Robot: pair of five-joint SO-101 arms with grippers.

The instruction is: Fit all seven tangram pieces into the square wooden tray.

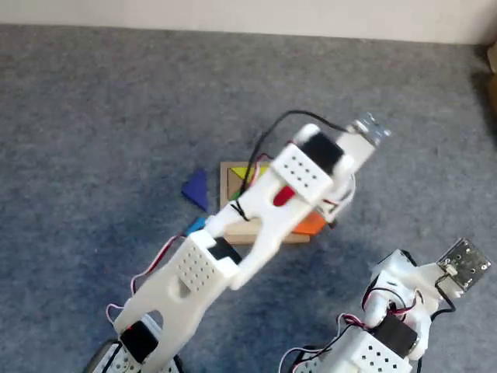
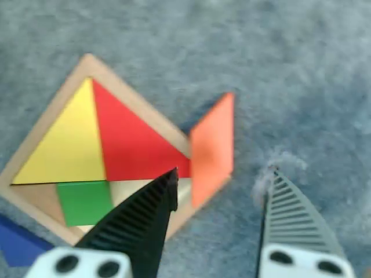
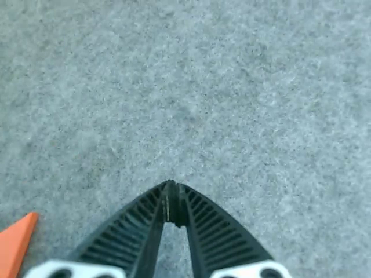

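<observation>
The left pincer (image 2: 223, 174) hangs part open and empty above the orange piece (image 2: 211, 150), which lies across the wooden tray (image 2: 87, 61) rim beside the red triangle (image 2: 133, 142). Straddle its narrow width, lift clear, then turn it in. The right pincer (image 3: 174, 200) is closed, empty.

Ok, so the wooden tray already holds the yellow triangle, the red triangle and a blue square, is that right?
Not quite. The square in the tray is green, not blue, as the left wrist view shows. The yellow triangle and red triangle sit in it as you say. The blue piece lies outside the tray.
</observation>
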